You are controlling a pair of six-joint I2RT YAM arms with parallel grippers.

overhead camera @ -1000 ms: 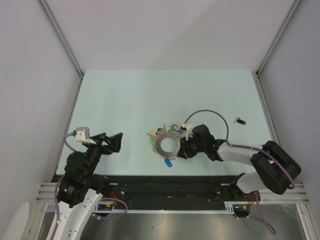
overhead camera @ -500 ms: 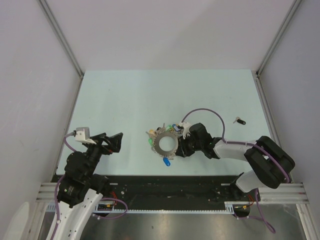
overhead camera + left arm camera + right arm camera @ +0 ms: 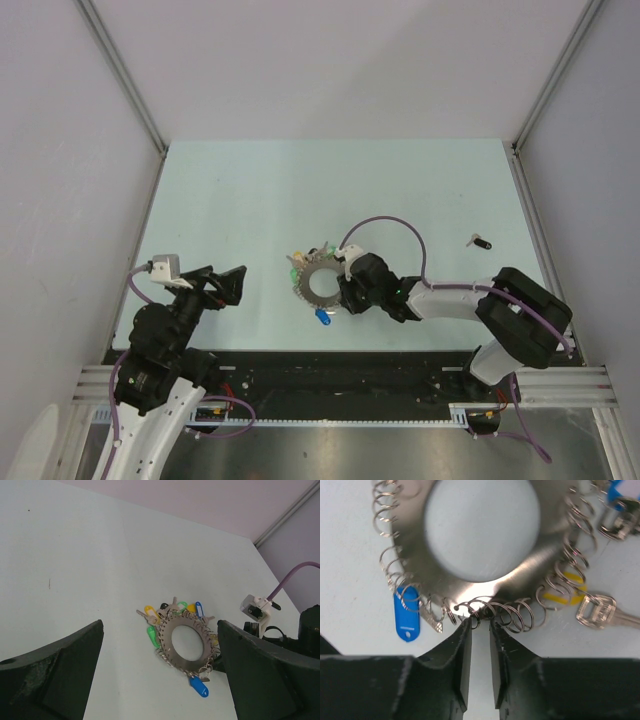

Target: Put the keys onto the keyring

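The grey coiled keyring [image 3: 308, 292] lies flat at the table's near middle, with coloured keys fanned around its rim. A blue key [image 3: 323, 318] hangs off its near edge and a black key [image 3: 481, 242] lies alone far to the right. My right gripper [image 3: 343, 293] is low at the ring's right rim. In the right wrist view its jaws [image 3: 480, 622] stand a narrow gap apart, closing on a wire loop of the keyring [image 3: 485, 587], with the blue key [image 3: 407, 614] to the left. My left gripper [image 3: 228, 283] is open and empty, well left of the ring.
In the left wrist view the keyring [image 3: 187, 663] lies ahead between my open fingers, with yellow [image 3: 150, 611], green [image 3: 151, 635] and blue [image 3: 200, 687] keys on it. The right arm's purple cable [image 3: 385, 228] arches over the table. Metal frame rails border both sides.
My right gripper has moved left along the table and the keyring with its keys has moved left with it. The left arm has not moved.
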